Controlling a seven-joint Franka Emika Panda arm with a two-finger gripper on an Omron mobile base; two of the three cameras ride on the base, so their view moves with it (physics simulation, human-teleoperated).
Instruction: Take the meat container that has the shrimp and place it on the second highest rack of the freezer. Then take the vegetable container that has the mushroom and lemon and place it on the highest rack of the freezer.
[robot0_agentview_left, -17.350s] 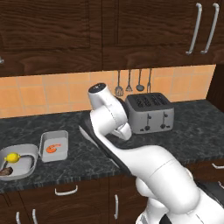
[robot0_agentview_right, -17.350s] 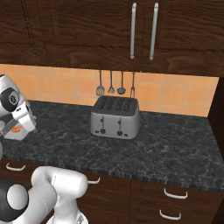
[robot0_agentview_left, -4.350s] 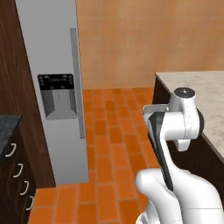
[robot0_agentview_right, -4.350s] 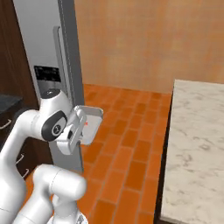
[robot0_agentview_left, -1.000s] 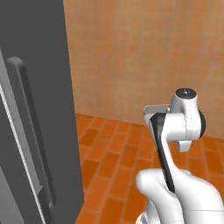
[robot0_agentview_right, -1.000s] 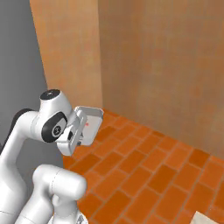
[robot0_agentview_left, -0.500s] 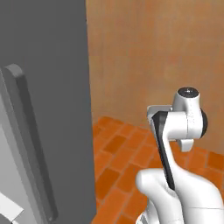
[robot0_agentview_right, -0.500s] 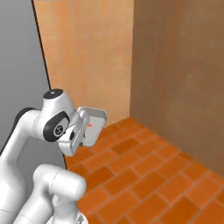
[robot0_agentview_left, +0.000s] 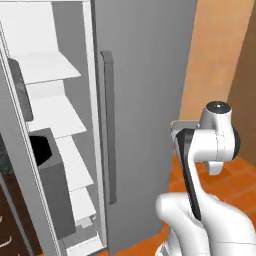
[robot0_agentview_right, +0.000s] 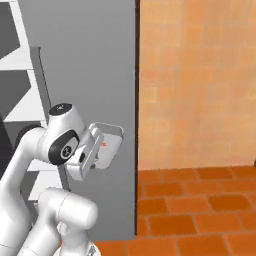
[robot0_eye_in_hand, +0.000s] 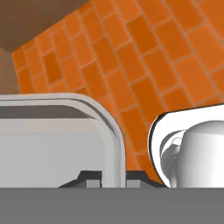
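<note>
Meat container (robot0_agentview_right: 106, 145): a shallow light-grey tray with rounded corners, held in the air in front of the arm's upper end, off any surface. In the right base view it is held roughly level, its open face turned up; its long axis slants from lower left up to upper right.
Shrimp (robot0_agentview_right: 103, 144): a tiny orange-red speck against the tray's inner face; its direction is too small to tell.
Gripper (robot0_eye_in_hand: 104, 176): clenched on the tray's rim, one dark finger on each side of the rim's wall at the bottom of the hand view.
Arm pose: folded tightly, the white forearm rising from the base and the wrist bent so the hand sits level with the arm's dark-capped elbow joint.
Freezer (robot0_agentview_left: 145, 100): tall and light grey, just beside the arm. Its door (robot0_agentview_left: 20, 165) stands open at the left edge of the left base view.
Racks: white shelves step down the white interior; the highest rack (robot0_agentview_left: 45, 67) and the second highest rack (robot0_agentview_left: 55, 115) lie bare.
Floor (robot0_agentview_right: 200, 210): orange brick tiles.
</note>
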